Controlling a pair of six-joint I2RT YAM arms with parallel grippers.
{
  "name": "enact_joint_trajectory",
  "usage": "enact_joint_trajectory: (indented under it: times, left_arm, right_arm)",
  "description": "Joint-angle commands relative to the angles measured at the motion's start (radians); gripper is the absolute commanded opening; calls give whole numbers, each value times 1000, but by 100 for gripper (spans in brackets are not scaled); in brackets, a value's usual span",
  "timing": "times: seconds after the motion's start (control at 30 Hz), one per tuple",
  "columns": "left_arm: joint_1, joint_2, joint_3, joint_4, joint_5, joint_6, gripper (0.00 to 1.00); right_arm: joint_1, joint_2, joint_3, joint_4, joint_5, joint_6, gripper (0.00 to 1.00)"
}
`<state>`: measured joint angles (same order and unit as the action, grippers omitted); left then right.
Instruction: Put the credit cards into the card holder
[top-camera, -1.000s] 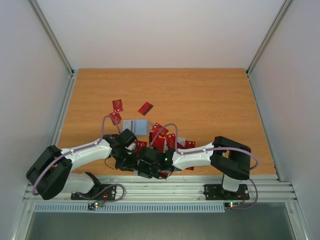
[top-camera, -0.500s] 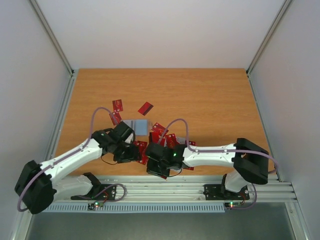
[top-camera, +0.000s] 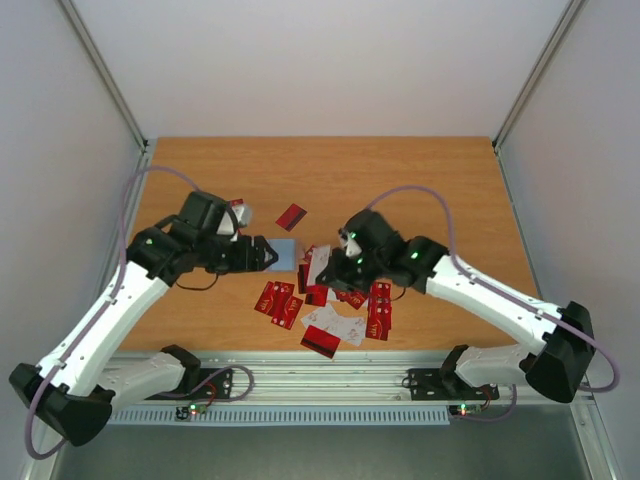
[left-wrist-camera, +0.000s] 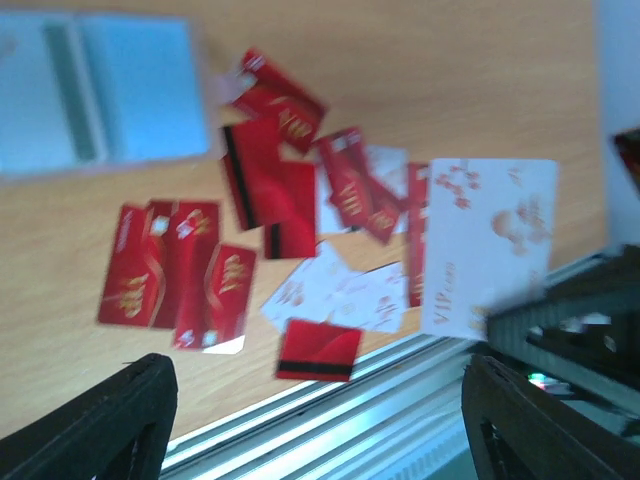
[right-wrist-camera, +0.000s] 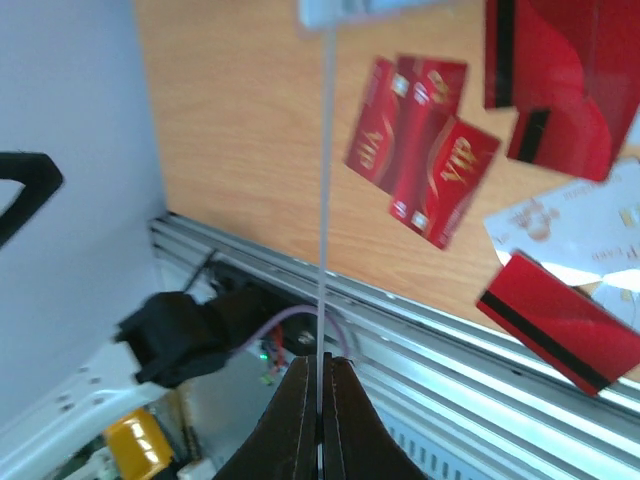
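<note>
Overall: two arms reach in over a wooden table (top-camera: 430, 180), their grippers facing each other near its middle.
Card holder (top-camera: 284, 252): lies flat and open on the table, showing a pale blue-grey face; in the left wrist view (left-wrist-camera: 100, 95) it sits at the top left, apart from the pile.
Credit cards (top-camera: 335, 300): a loose, overlapping scatter just to the near right of the holder, mostly red face up (left-wrist-camera: 175, 275), a few pale face up.
Outlying card (top-camera: 291, 216): a single red one, lying farther back and apart from the rest.
Striped card (top-camera: 320, 342): red with a dark band, nearest the metal rail (top-camera: 330, 380).
Left gripper (top-camera: 265, 253): above the holder's left half; fingers (left-wrist-camera: 110, 430) spread wide, nothing between them.
Right gripper (top-camera: 332, 268): over the far side of the pile; fingers (right-wrist-camera: 300, 420) pressed together on a white card.
White card (top-camera: 320, 265): lifted off the table, seen edge-on as a thin line in the right wrist view (right-wrist-camera: 323, 200) and as a pale face with faint marks from the left wrist (left-wrist-camera: 490, 240).
Blur: both wrist views are soft, so the small print cannot be read with confidence.
</note>
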<state>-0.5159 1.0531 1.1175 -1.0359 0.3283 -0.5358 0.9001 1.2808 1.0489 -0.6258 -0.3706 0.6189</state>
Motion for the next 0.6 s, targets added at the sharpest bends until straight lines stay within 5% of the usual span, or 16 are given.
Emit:
enact_joint_trajectory:
  times: [0.0, 0.27, 0.57]
  left_arm:
    - [31, 27, 134, 12, 148, 58, 78]
    - [107, 35, 158, 318, 413, -173, 70]
    - [120, 56, 105, 669, 538, -429, 60]
  right_arm:
    - [-123, -39, 94, -58, -212, -176, 1]
    - [-295, -20, 196, 100, -490, -187, 1]
    - [-316, 35, 247, 331, -654, -109, 1]
